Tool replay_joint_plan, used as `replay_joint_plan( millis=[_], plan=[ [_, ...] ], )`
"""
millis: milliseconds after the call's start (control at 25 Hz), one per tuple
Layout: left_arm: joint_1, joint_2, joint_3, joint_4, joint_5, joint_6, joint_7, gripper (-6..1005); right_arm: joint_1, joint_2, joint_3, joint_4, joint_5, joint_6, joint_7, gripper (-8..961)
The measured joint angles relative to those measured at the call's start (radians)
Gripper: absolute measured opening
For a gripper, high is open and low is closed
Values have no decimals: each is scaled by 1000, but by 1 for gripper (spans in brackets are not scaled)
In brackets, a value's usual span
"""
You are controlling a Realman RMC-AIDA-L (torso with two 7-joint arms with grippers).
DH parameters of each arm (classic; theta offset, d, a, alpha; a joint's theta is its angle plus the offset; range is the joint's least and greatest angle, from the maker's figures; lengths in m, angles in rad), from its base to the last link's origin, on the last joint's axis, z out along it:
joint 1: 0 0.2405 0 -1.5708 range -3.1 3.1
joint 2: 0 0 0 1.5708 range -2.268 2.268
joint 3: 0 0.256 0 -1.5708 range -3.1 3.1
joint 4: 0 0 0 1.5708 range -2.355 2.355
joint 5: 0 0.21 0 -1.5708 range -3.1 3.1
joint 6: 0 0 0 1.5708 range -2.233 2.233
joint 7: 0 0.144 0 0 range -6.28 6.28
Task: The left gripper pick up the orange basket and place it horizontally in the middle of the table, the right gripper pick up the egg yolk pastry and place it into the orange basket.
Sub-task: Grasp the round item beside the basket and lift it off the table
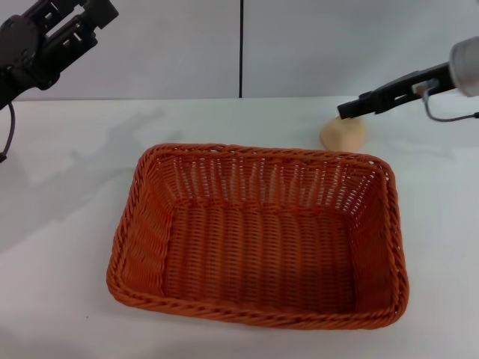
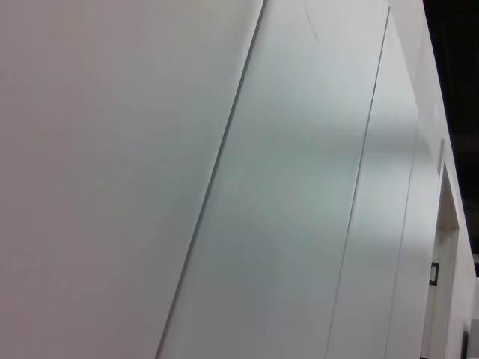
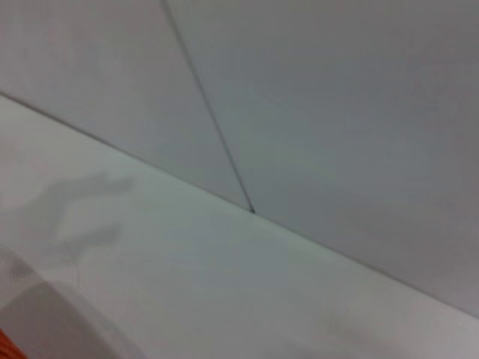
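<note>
The orange basket [image 1: 258,239] lies lengthwise across the middle of the white table [image 1: 67,224], with nothing inside it. Just behind its far right corner sits the egg yolk pastry [image 1: 343,134], a small tan ball on the tabletop. My right gripper [image 1: 346,112] reaches in from the right, and its tip hangs just above the pastry's top. My left gripper [image 1: 78,22] is raised at the far left, well away from the basket, open and holding nothing. In the right wrist view only a sliver of the basket [image 3: 3,348] shows. The left wrist view shows only wall.
A grey wall with a dark vertical seam [image 1: 241,48] stands behind the table. Bare tabletop runs to the left of the basket and along the back edge.
</note>
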Motion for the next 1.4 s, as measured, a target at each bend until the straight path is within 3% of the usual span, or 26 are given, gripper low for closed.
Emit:
replay_joint_plan(
  millis=[240, 1160, 1400],
  plan=[
    [1, -1, -1, -3, 1, 4, 0, 673, -6, 20, -24, 22, -3, 43, -3, 462],
    [-13, 2, 12, -28, 5, 7, 1, 673, -24, 26, -40, 57, -8, 112, -4, 454],
    [-7, 2, 14, -28, 5, 12, 1, 674, -44, 26, -39, 46, -6, 108, -4, 236]
  ],
)
